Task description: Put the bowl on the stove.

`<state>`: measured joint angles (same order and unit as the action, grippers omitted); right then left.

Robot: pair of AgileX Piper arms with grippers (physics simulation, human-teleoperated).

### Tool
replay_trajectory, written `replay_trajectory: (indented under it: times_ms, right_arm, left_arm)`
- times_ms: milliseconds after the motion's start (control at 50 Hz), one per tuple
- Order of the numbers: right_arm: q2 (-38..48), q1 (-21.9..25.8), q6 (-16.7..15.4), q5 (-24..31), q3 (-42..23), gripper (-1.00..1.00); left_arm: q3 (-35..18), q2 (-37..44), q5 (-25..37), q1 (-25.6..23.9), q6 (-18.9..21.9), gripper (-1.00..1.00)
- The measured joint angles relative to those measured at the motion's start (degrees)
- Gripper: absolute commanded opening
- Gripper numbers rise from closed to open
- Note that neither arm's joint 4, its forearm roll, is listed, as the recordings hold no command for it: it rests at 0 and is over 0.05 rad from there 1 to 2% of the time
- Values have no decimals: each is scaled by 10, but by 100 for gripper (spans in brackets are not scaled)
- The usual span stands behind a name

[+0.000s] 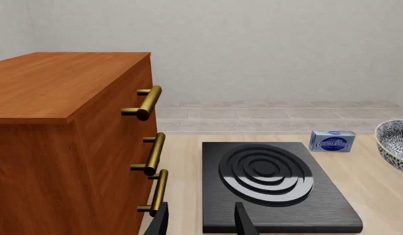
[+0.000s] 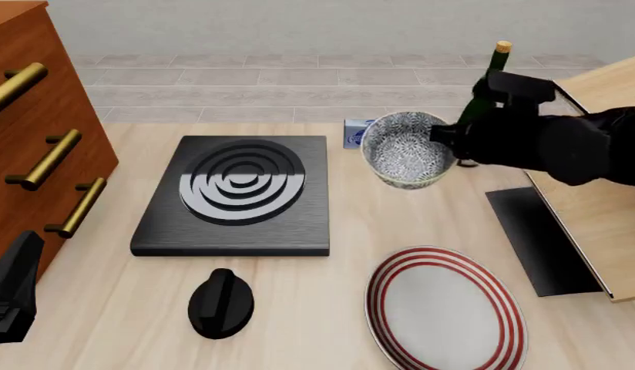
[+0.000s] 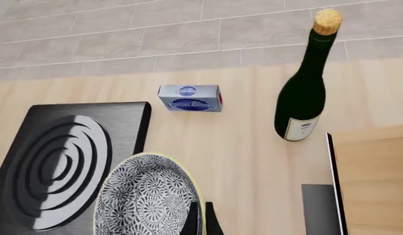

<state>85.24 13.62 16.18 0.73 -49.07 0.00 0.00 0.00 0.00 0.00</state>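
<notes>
A kitchen, simulated — a pale wooden surface (image 2: 328,308) carries a stove (image 2: 236,196), a loose knob (image 2: 220,302), a red-ringed plate (image 2: 445,310), a corked bottle (image 3: 305,83) and a small blue box (image 3: 190,98). A wooden drawer cabinet (image 1: 64,142) with brass handles stands alongside — plain wall behind.

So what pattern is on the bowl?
Dense blue-grey speckle on white on the bowl, clearest in the right wrist view.

I am seeing the front view looking down over the whole table. My left wrist camera is sitting low, facing the stove (image 1: 273,188). My right wrist camera is looking down from closer. All three are sharing the stove.
</notes>
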Motion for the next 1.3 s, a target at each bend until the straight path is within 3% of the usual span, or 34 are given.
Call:
replay_trajectory:
  times_ms: [620,1300]
  right_arm:
    - [116,106,47,39,-171,-100]
    - [255,167,105,90,-359,-100]
  left_arm:
    - [0,0,0,0,0,100]
    - [0,0,0,0,0,100]
